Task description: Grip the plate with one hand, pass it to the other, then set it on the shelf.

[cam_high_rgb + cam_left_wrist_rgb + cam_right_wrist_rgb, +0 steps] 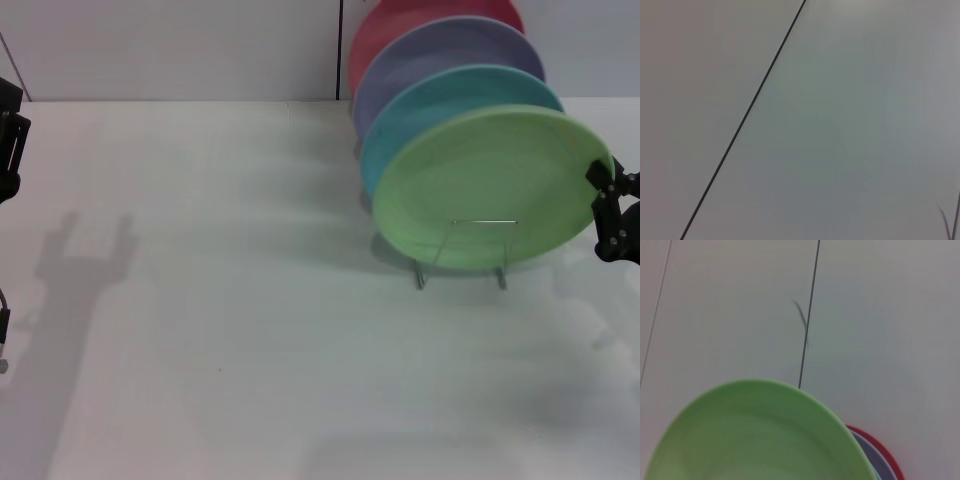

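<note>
The light green plate stands on edge in the front slot of the silver wire shelf, and a wire loop crosses its lower face. My right gripper is at the plate's right rim and touches it. The plate fills the lower part of the right wrist view. My left gripper is at the far left edge of the head view, raised and far from the plate. The left wrist view shows only a bare surface.
Behind the green plate, a light blue plate, a purple plate and a red plate stand in the same shelf. The white table stretches to the left and front. A wall is behind.
</note>
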You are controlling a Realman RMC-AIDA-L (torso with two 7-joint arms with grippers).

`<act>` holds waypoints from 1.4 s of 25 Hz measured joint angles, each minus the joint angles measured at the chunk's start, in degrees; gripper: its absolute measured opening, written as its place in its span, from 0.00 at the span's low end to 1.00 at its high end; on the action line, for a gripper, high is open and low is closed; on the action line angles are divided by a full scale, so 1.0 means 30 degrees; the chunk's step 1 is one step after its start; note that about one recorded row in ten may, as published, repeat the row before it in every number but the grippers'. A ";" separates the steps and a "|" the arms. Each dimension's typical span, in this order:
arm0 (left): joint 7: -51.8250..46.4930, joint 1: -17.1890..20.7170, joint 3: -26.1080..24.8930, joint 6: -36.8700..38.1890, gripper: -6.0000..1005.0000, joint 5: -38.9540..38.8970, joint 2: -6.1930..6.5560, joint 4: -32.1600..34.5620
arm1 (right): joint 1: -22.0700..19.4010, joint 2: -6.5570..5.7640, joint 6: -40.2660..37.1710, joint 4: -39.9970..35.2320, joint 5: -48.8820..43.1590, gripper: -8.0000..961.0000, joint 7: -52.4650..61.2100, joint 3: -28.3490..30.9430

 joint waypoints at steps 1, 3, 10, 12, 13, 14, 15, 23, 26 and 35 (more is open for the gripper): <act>0.0000 -0.0001 0.0000 0.0010 0.77 0.0000 0.0000 0.0000 | 0.0002 0.0015 0.0015 -0.0013 -0.0002 0.04 -0.0001 -0.0011; -0.0003 -0.0001 0.0000 0.0015 0.77 0.0000 0.0000 -0.0001 | 0.0001 0.0038 0.0024 -0.0047 -0.0010 0.04 -0.0007 -0.0008; -0.0010 -0.0008 0.0069 0.0058 0.77 -0.0002 0.0000 0.0000 | -0.0014 0.0123 0.0024 -0.0049 -0.0019 0.10 -0.0402 0.0005; -0.0011 0.0007 0.0152 0.0146 0.77 0.0007 0.0000 0.0008 | -0.0018 0.0154 0.0014 -0.0047 -0.0019 0.13 -0.0469 -0.0007; -0.0011 0.0032 0.0175 0.0180 0.77 0.0015 0.0000 0.0010 | -0.0022 0.0162 -0.0008 -0.0046 -0.0020 0.15 -0.0475 -0.0014; -0.0011 0.0061 0.0186 0.0206 0.77 0.0019 0.0000 0.0011 | -0.0026 0.0164 -0.0077 -0.0034 -0.0019 0.17 -0.0483 -0.0015; -0.0011 0.0093 0.0187 0.0211 0.77 0.0020 0.0000 0.0011 | -0.0048 0.0165 -0.0180 -0.0016 -0.0020 0.19 -0.0488 -0.0015; -0.0011 0.0171 0.0156 0.0257 0.77 0.0033 -0.0001 0.0083 | -0.1521 -0.0109 -0.7155 0.0174 0.0145 0.21 0.2952 0.0879; -0.0012 0.0166 0.0092 0.0258 0.77 0.0024 -0.0001 0.0188 | -0.2524 -0.0139 -1.0137 0.0066 0.1128 0.22 0.4646 0.3375; 0.1362 -0.0093 -0.0360 0.0387 0.77 0.0027 -0.0001 0.1836 | -0.2711 -0.0708 -0.8547 -0.2916 0.7278 0.24 0.8254 0.6123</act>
